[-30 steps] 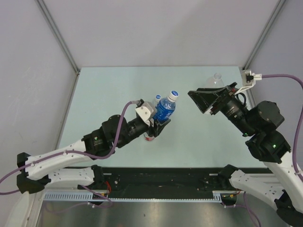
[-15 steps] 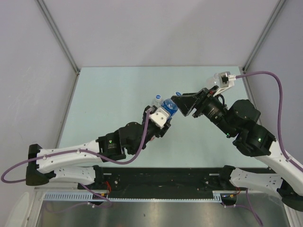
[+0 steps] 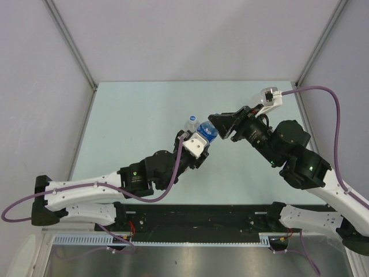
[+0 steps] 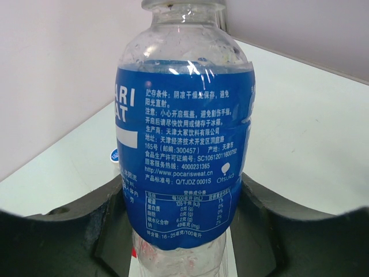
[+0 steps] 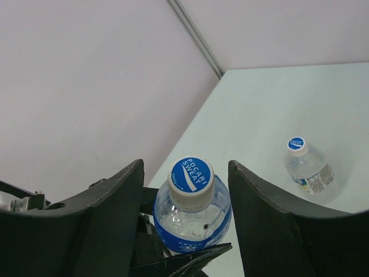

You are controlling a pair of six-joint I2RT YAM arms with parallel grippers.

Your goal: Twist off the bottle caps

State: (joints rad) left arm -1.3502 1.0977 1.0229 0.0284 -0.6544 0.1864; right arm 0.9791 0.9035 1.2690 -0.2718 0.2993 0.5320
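Standing upright on the table (image 3: 132,115) near the held bottle, a second small bottle (image 5: 309,168) with a blue cap (image 5: 296,143) is seen untouched. A clear bottle (image 3: 263,96) at the far right corner is partly hidden by the right arm (image 3: 288,144). Under the held bottle something red (image 4: 134,253) is glimpsed, too little of it to be named.

The blue-labelled bottle (image 4: 184,150) is clamped around its lower body by the left gripper (image 4: 181,193), near the table's middle. Its long axis runs up out of the jaws, with the neck and the blue-and-white cap (image 5: 191,175) turned toward the right gripper (image 3: 215,126). That gripper's fingers (image 5: 109,219) are spread wide on either side of the cap, and no contact is shown.
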